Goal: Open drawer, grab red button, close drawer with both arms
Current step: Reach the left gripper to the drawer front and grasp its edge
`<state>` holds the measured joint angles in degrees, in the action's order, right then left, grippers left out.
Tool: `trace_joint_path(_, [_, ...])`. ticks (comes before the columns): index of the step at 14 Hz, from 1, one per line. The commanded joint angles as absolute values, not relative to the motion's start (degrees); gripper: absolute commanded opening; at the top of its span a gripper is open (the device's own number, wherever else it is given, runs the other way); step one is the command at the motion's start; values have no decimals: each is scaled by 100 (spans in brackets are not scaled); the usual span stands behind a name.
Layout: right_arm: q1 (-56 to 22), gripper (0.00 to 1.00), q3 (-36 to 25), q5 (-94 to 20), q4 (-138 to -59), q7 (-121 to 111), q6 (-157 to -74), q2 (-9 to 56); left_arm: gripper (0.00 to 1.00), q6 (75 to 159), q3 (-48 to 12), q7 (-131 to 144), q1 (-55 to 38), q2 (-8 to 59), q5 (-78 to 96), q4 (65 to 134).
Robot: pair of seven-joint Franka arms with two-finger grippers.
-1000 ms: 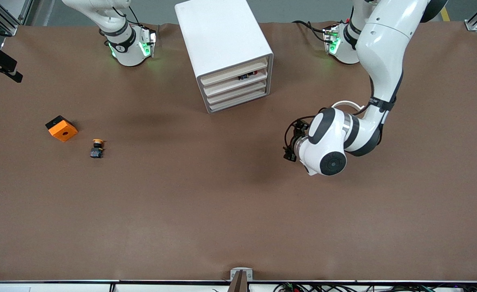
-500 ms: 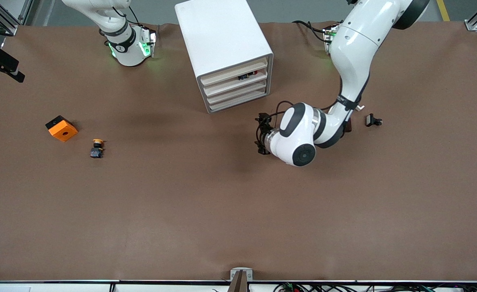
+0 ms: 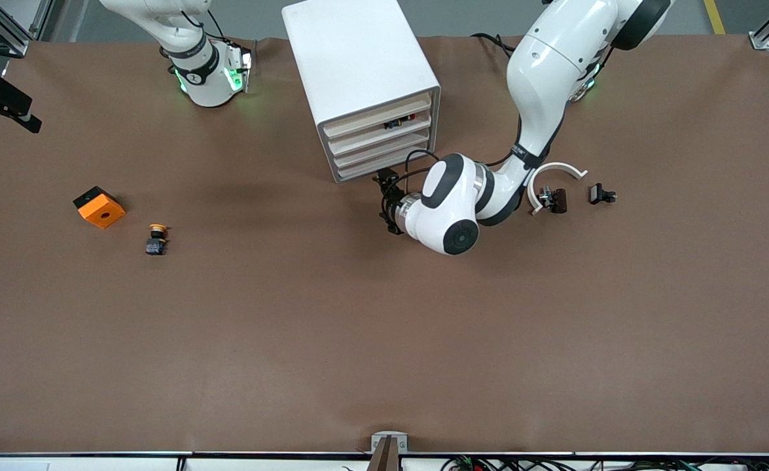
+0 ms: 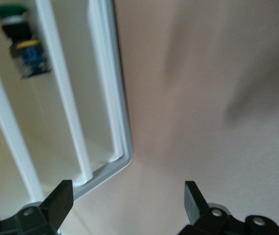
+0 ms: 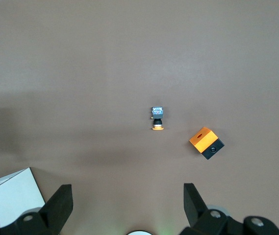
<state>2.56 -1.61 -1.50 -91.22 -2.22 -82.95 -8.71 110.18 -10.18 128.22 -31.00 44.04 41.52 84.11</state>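
Left gripper [image 3: 389,204] low over the counter [image 3: 358,340], just in front of the white cabinet [image 3: 358,72], fingers [image 4: 61,196] released. Second drawer [image 3: 384,129] shut; red-capped button [image 3: 410,118] visible inside. Right gripper [image 5: 127,208] waits high over the counter, fingers spread, holding nothing, above yellow-capped button [image 5: 157,118] and orange box [image 5: 206,142].
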Motion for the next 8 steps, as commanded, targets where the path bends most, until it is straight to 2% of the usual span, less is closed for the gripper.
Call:
trace_joint_path(1, [316, 100, -88, -167, -9097, -158, -8253, -896, 100, 10864, -993, 12929, -3207, 4447, 4342, 8288])
trace_joint_path(3, [316, 100, -88, -176, -9088, -150, -8253, -896, 100, 10767, -1002, 13060, -3234, 4439, 4333, 8288])
trace_joint_path(8, [316, 100, -88, -176, -9088, -158, -8235, -896, 100, 9916, -1011, 13052, -3278, 4474, 4455, 8279])
